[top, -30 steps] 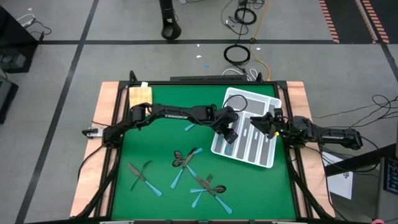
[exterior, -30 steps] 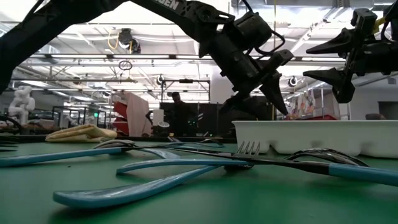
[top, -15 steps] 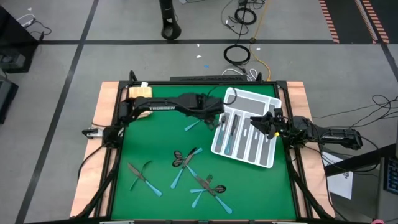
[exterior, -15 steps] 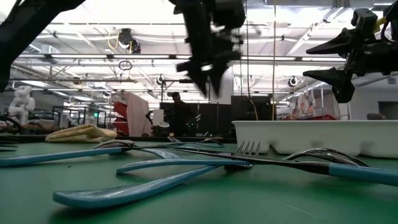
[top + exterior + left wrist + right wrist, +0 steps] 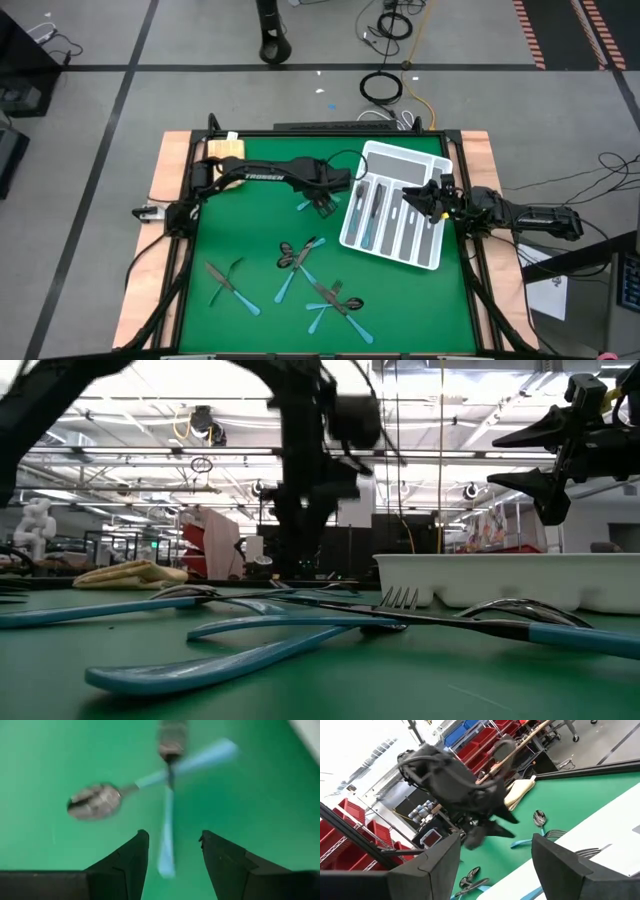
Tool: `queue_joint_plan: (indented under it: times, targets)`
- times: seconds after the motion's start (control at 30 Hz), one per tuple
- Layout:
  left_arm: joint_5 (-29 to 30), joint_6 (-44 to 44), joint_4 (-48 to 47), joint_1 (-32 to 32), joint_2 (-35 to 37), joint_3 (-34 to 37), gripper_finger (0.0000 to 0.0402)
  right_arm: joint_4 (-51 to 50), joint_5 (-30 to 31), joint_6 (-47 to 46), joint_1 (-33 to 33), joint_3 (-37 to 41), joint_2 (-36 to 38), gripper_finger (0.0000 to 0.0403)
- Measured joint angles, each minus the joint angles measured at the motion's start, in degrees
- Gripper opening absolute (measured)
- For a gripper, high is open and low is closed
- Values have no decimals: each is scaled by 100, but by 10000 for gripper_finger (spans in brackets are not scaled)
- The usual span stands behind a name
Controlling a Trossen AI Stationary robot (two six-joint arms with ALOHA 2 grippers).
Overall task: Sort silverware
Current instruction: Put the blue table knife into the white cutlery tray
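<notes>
The silverware has light-blue handles and dark heads. A spoon and a second piece lie crossed on the green mat, also seen in the high view. My left gripper hovers open and empty just above that pair, its fingers on either side of the blue handle's end without touching it. More silverware lies in loose heaps. My right gripper waits open and empty over the white tray, which holds several pieces.
A folded tan cloth lies at the mat's far left corner. The white divided tray fills the right side of the mat. Wooden borders frame the table. In the low view, forks and spoons lie close in front.
My left gripper has gone from the tray's left compartment toward the table's left edge, and now stands over the crossed spoon pair. My right gripper has kept still.
</notes>
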State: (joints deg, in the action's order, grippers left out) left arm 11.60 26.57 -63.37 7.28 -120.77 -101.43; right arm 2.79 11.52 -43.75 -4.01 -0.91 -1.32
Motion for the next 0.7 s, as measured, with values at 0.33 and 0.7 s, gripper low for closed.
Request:
queue_joint_plan:
  times: [0.33, 0.7]
  targets:
    - [537, 1002, -1110, -1478, 1479, -3, 187, 367, -2511, -35, 268, -248, -607, 230]
    - [1411, 2857, -1248, -2419, 2565, -7, 187, -828, -2491, 1646, 1113, -3390, -3902, 201]
